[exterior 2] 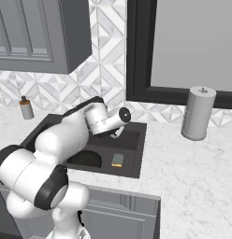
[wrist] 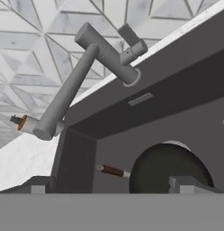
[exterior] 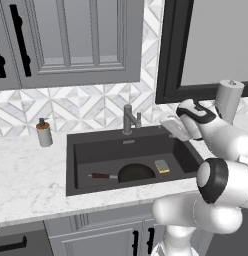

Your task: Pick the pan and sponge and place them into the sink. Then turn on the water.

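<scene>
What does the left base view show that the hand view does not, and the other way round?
Left base view alone: the sponge lying in the sink to the right of the pan, the paper towel roll on the counter, and the wall cabinets.

Hand view alone: a close look at the faucet with its side lever, and the gripper fingertips spread wide apart.

Both: the sink, the pan with its reddish-brown handle, the faucet, the soap dispenser, no water running.
</scene>
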